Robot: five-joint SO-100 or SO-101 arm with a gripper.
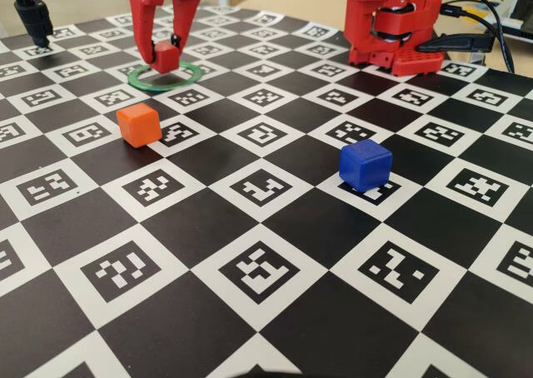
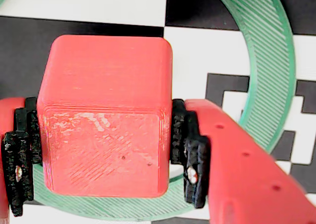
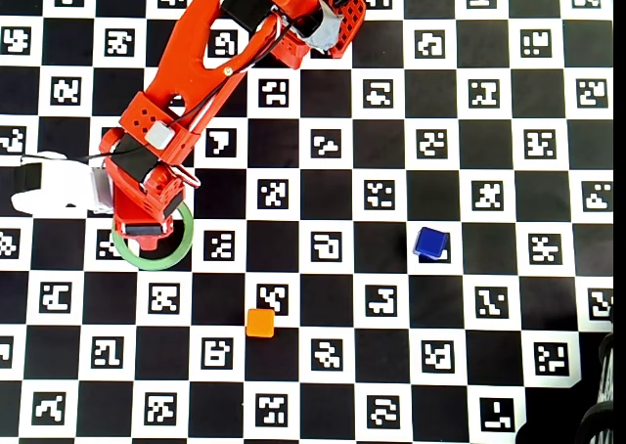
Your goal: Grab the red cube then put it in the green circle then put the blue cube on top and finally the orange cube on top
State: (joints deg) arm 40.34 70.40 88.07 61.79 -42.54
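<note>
The gripper [image 1: 166, 57] is clamped tight on the red cube [image 2: 106, 115], black pads pressed to both sides, holding it inside the green circle [image 1: 143, 82]. The orange cube [image 1: 138, 125] and blue cube [image 1: 365, 163] sit well apart on the checkered table [image 1: 275, 253].

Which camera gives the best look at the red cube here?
The wrist view: the red cube fills the frame, clamped between the jaws over the green circle. The fixed view shows it small and far off; in the overhead view the arm hides it.
</note>
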